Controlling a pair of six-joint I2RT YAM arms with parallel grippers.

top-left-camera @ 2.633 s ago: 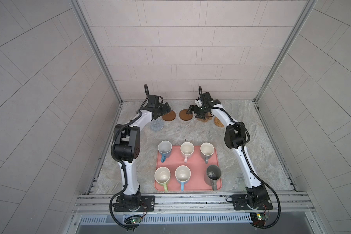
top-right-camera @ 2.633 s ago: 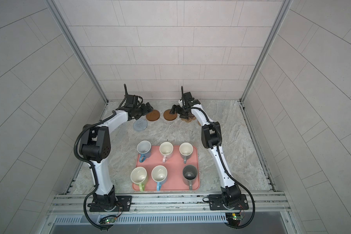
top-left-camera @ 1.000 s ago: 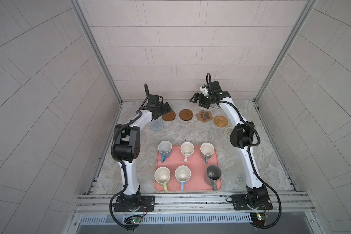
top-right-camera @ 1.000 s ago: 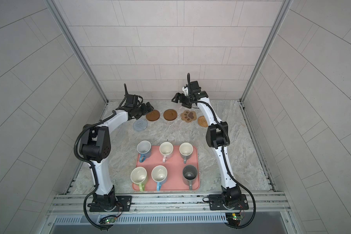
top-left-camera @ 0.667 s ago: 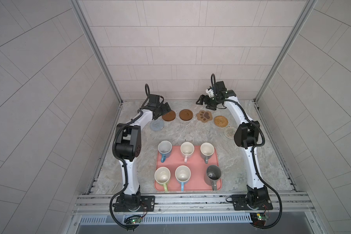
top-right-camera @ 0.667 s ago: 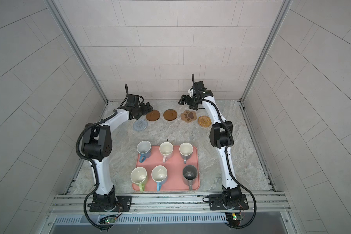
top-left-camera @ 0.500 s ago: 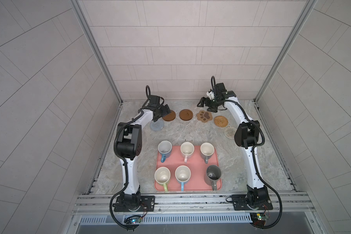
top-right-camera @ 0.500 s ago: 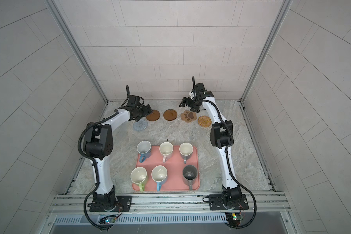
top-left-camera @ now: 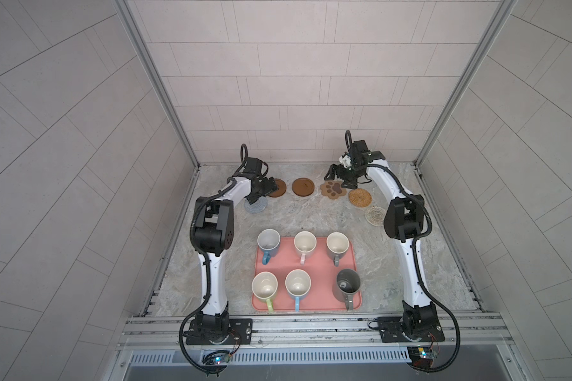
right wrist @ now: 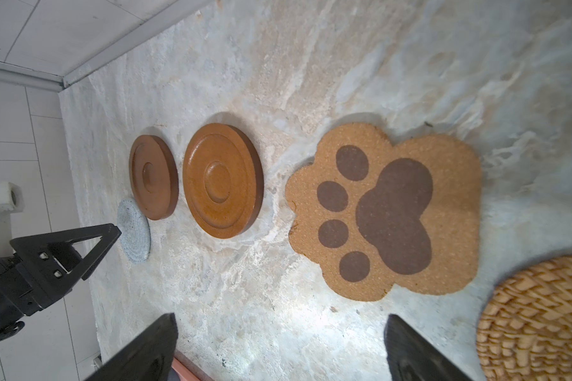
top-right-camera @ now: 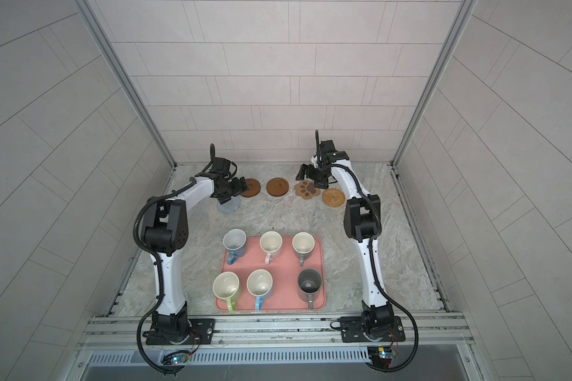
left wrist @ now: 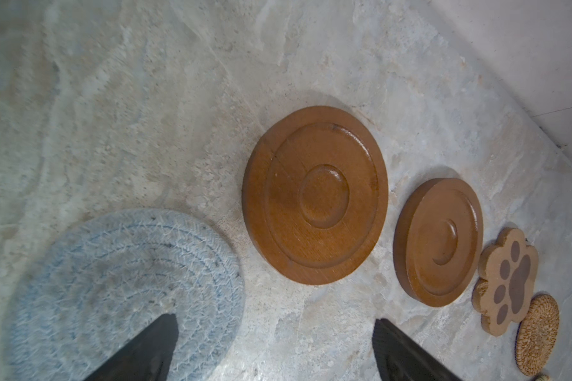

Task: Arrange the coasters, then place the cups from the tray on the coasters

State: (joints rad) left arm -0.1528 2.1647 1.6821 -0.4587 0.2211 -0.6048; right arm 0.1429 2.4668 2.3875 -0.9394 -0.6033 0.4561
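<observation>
Coasters [top-right-camera: 277,187] lie in a curved row along the back of your worktop [top-left-camera: 298,217], each apart from the next: blue mat [top-left-camera: 255,206], wooden disc [top-left-camera: 277,192], second disc [top-left-camera: 303,187], paw mat [top-left-camera: 333,189], rattan mat [top-left-camera: 360,198] and beige mat [top-left-camera: 374,216]. In both top views the right arm partly covers the beige mat. Your left end effector [left wrist: 274,320] hangs over the edge of the blue mat, beside the wooden disc. Its jaws are spread wide with nothing between them; one finger is over the mat, the other over bare worktop. Your right end effector [right wrist: 280,316] is just as wide open and empty, above the worktop beside the paw mat. All six cups [top-left-camera: 305,242] stand upright on the tray [top-left-camera: 322,290] at the front of the worktop. You see them in two rows of three, handles pointing to the front.
</observation>
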